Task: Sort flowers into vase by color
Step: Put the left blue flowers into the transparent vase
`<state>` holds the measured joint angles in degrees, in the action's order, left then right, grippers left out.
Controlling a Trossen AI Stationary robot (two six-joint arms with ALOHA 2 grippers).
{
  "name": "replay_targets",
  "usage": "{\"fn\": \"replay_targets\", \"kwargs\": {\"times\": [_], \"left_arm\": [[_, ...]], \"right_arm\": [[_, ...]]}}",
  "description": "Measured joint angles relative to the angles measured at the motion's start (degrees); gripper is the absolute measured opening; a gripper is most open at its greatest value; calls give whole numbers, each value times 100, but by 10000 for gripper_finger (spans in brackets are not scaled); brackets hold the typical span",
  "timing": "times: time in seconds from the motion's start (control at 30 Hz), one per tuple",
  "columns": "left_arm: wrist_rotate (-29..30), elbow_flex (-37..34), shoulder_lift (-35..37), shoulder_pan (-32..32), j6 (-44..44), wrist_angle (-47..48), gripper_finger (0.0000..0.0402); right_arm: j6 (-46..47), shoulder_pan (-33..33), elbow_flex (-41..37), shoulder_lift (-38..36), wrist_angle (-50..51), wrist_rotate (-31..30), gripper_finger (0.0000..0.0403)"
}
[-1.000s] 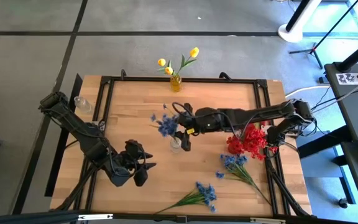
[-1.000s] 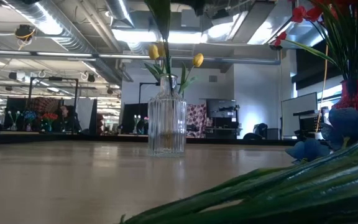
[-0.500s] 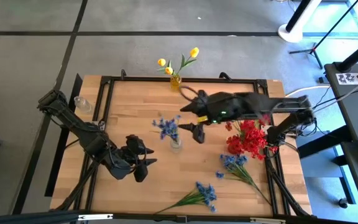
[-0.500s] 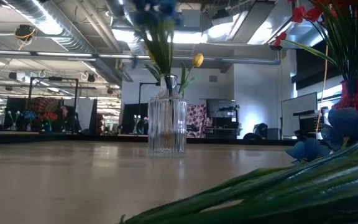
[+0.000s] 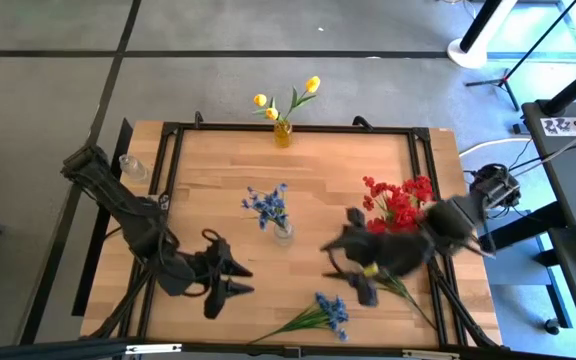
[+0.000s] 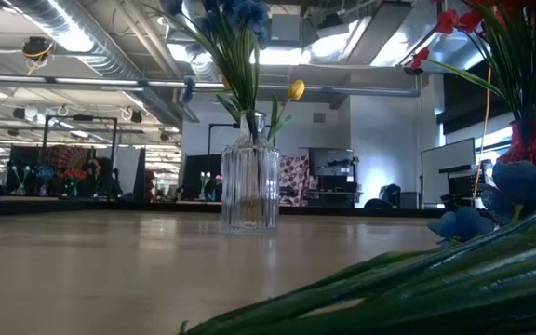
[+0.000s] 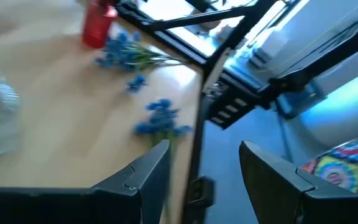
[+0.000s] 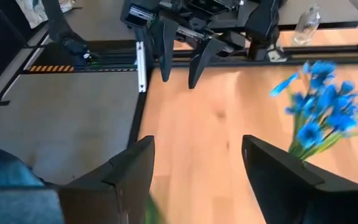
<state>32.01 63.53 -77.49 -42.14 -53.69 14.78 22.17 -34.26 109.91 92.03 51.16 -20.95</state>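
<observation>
Both grippers empty over the lower half of the table [image 5: 218,170], flowers part sorted.

In the high view a blue sprig [image 5: 267,205] stands in the clear vase [image 5: 283,233] at table centre, with bare wood all round it. The red flowers [image 5: 396,205] stand in a vase near the right edge, the yellow buds [image 5: 286,103] at the top edge. Two blue sprigs lie loose: one [image 5: 320,315] by the bottom edge, another [image 5: 393,282] at lower right under the right gripper [image 5: 353,272], whose fingers are apart. The left gripper [image 5: 230,280], lower left of centre, also has its fingers apart.
</observation>
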Motion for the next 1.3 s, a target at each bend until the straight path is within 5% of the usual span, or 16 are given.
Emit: {"fn": "replay_targets", "kwargs": {"times": [0.4, 0.8, 1.3], "left_arm": [[64, 21, -2019, -37, 45, -2275, 186], [47, 1614, -4290, 450, 836, -1909, 186], [191, 1829, -5592, 261, 944, -2213, 185]], "right_arm": [[1904, -1363, 0, 0, 845, -1059, 236], [3478, -1318, -2, 0, 1804, -741, 236], [3898, -1024, -4, 7, 1833, -702, 236]]}}
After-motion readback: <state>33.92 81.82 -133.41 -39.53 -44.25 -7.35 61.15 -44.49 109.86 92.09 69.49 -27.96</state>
